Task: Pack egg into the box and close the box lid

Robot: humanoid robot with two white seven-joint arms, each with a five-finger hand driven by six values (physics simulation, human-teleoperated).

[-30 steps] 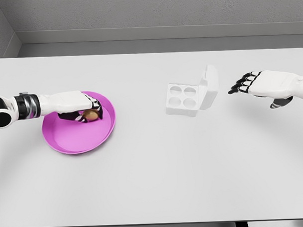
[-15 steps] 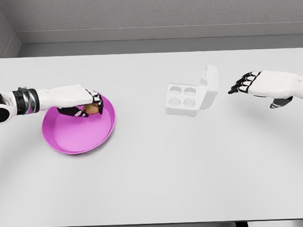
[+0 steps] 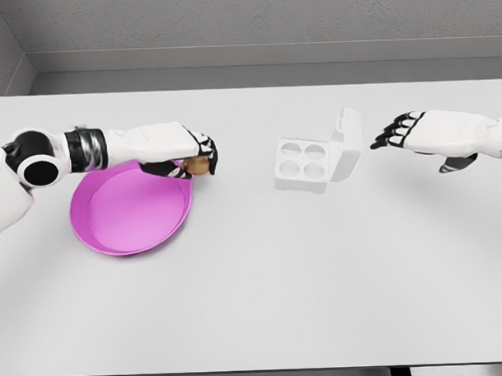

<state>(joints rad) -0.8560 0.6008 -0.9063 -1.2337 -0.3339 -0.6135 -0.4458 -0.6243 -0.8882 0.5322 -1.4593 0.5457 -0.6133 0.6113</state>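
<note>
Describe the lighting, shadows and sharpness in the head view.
Head view: soft, even light, no glare on the table; faint, diffuse shadows lie beside the box and under the plate; the picture is sharp from edge to edge, with no motion blur on the left robot hand holding the egg or on the open right robot hand; straight table edges show no lens distortion.
</note>
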